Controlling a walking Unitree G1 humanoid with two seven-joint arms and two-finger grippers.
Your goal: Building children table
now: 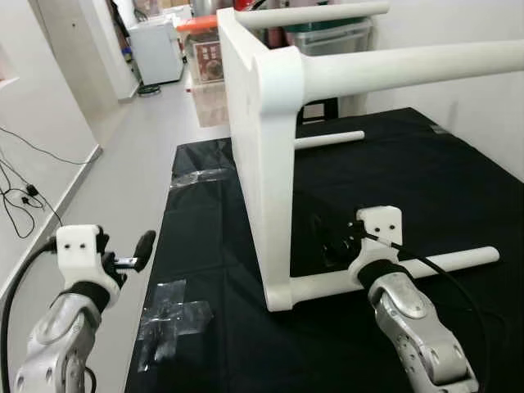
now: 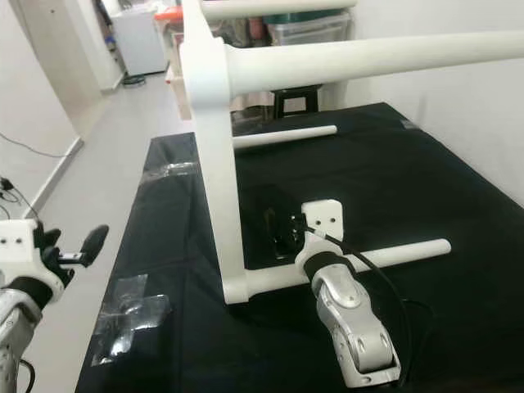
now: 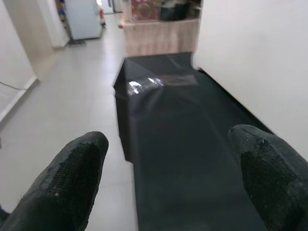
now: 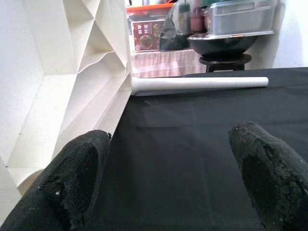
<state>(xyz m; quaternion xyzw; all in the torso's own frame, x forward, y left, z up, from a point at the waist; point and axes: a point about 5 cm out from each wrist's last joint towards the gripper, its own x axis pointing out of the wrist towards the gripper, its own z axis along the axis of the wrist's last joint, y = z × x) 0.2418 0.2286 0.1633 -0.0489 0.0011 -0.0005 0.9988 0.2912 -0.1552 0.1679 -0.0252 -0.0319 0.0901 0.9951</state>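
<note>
Right gripper (image 4: pixel 168 178): fingers spread wide, holding nothing, well above the black cloth (image 1: pixel 426 180), just beside the tabletop's ribbed underside.
Right arm (image 1: pixel 413 323): reached in over the near leg, its cable looped across that leg.
Left gripper (image 3: pixel 173 178): fingers also wide apart and empty, out past the cloth's left edge, over the floor (image 1: pixel 139 155).
Table (image 1: pixel 262 123): white, tipped on its side on the cloth; the tabletop stood on edge, running away from the camera.
Legs: four in place, all pointing to the robot's right, long axes level.
Near leg (image 1: pixel 442 260): lay along the cloth, from the tabletop's near bottom corner.
Far leg (image 4: pixel 199 83): also low on the cloth, further back.
Upper legs (image 1: pixel 409 64): two, jutting out high above the cloth.
Tape (image 1: pixel 168 315): clear patches on the cloth's left side, near and far.
Background: storage boxes (image 1: pixel 332 34) and a white appliance (image 1: pixel 155 49) beyond the table.
</note>
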